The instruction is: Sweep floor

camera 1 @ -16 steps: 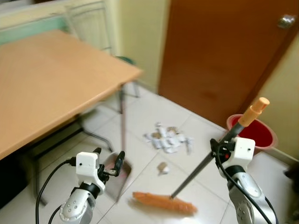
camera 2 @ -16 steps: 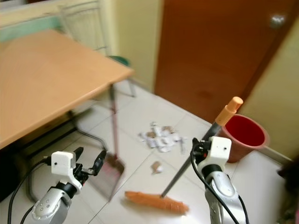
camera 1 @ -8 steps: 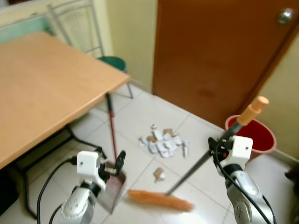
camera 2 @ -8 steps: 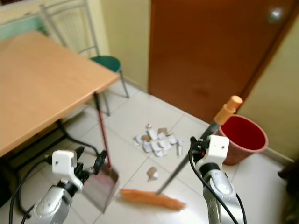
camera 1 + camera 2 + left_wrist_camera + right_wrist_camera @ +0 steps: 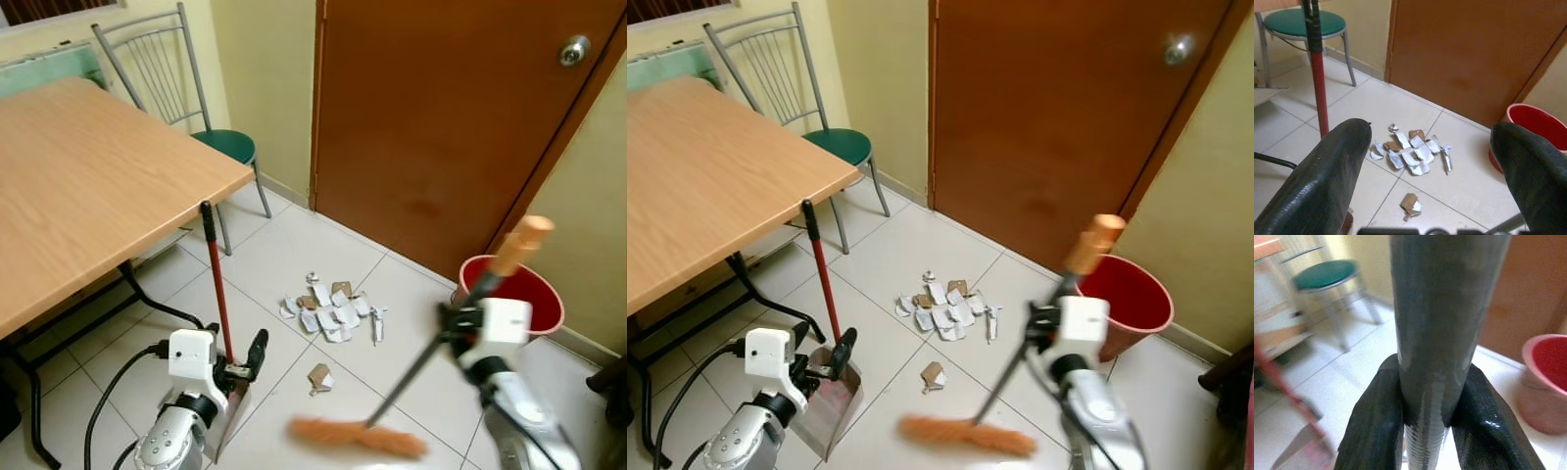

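Landmark: heap of torn white and brown paper scraps (image 5: 331, 310) on the pale tiled floor (image 5: 284, 245), in front of the brown wooden door (image 5: 441, 117).
Right gripper (image 5: 1426, 418): its 2 black fingers (image 5: 1376, 426) are clamped tight on the dark grey broom handle (image 5: 431, 348), on the robot's side of the heap and to its right.
Broom: orange bristle head (image 5: 358, 438) rests on the floor nearer the robot than the heap; the handle leans up to an orange tip (image 5: 522, 243).
Left gripper (image 5: 1430, 171): fingers spread wide with nothing between them, pointing toward the heap from the robot's left.
Dustpan: grey metal scoop (image 5: 828, 401) with a long red stick (image 5: 216, 289) stands upright just beside the left gripper, left of the heap; no scraps can be seen in it.
Stray scrap: 1 brown and white piece (image 5: 318, 377) lies between the heap and the broom head.
Red plastic bucket (image 5: 529, 294): right of the heap against the wall; its inside looks plain red.
Wooden table (image 5: 88, 196): left of the heap, a metal chair with green seat (image 5: 220, 145) behind it.
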{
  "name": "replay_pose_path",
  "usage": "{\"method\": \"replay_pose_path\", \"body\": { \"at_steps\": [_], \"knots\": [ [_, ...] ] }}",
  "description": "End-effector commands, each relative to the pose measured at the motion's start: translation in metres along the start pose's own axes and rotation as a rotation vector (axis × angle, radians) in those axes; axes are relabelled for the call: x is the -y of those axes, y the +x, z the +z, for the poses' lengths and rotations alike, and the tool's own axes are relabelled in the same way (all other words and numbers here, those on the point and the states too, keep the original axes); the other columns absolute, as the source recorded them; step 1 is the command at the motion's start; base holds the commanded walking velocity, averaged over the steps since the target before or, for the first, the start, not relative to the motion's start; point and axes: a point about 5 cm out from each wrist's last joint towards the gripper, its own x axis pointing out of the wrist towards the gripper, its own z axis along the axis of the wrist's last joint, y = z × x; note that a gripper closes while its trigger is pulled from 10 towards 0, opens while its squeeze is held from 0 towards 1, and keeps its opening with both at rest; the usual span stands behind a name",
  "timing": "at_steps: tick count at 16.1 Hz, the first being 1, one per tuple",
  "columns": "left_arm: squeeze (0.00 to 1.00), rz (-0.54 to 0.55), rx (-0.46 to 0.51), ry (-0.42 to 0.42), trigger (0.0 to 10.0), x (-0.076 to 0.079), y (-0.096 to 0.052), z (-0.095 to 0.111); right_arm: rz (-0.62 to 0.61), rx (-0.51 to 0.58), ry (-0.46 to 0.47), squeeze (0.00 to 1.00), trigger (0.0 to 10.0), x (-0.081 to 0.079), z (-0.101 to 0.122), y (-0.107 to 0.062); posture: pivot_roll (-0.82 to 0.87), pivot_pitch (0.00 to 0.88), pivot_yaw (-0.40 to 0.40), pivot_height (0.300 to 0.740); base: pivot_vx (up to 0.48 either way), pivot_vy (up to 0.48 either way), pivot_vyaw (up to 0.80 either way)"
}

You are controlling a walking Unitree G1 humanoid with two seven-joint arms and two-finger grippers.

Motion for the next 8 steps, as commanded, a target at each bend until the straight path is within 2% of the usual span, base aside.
{"method": "replay_pose_path", "body": {
  "at_steps": [1, 5, 8],
  "knots": [
    [0.0, -0.019, -0.018, 0.009, 10.0, -0.001, 0.002, -0.001, 0.076, 0.074, -0.04, 0.0, 10.0, -0.011, 0.015, 0.005, 0.05, 0.06, -0.015, 0.74, 0.0, 0.0, 0.0],
    [0.0, -0.175, -0.074, 0.038, 10.0, -0.002, 0.01, 0.003, 0.36, 0.101, -0.228, 0.0, 10.0, -0.043, 0.028, 0.018, 0.06, 0.064, -0.017, 0.74, 0.0, 0.0, 0.0],
    [0.0, -0.293, -0.12, -0.043, 10.0, 0.006, 0.009, 0.009, 0.564, 0.1, -0.33, 0.0, 10.0, -0.069, 0.024, 0.015, 0.07, 0.069, -0.024, 0.74, 0.0, 0.0, 0.0]
  ]
}}
